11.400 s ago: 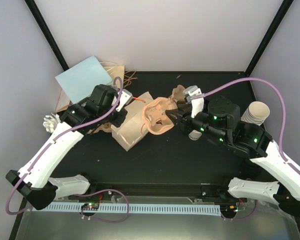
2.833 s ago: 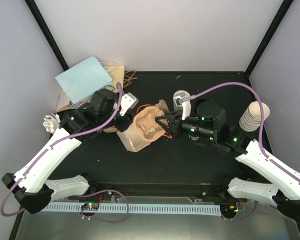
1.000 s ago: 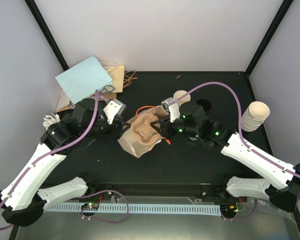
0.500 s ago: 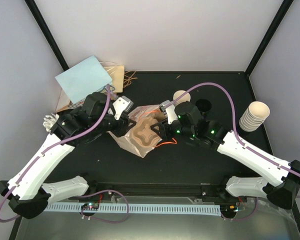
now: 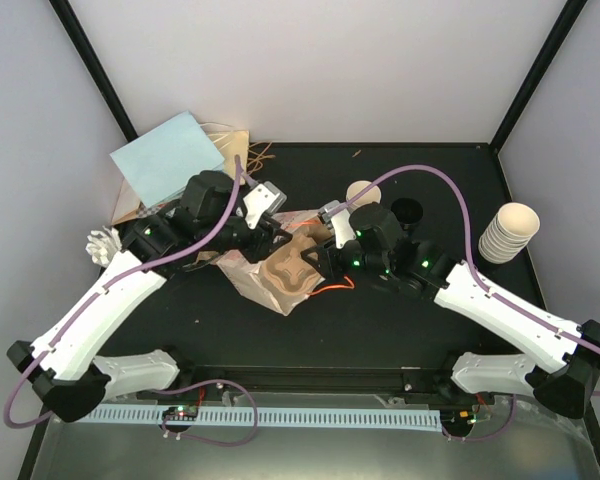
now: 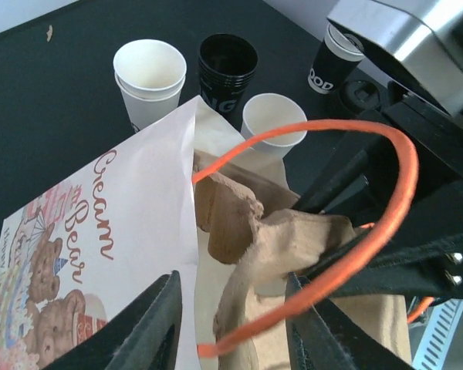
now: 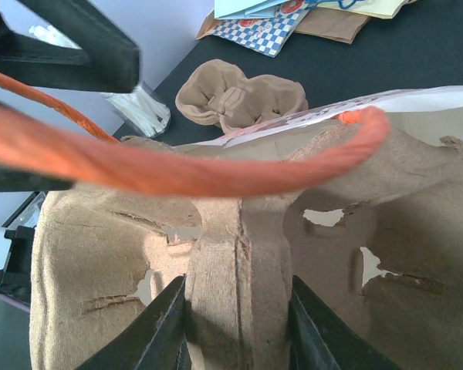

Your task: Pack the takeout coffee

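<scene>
Fibrous pulp tray point(image 7: 92, 254) — ridge pinched by right gripper point(image 7: 235, 287)

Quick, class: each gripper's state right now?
Left gripper: fingers straddle the edge of the paper bag; grip cannot be told.
Right gripper: closed on the pulp cup tray.

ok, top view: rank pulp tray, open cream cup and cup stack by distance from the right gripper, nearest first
1. pulp tray: mid-table, clamped in the right gripper.
2. open cream cup: just beyond the gripper, toward the back.
3. cup stack: far right edge of the table.
</scene>
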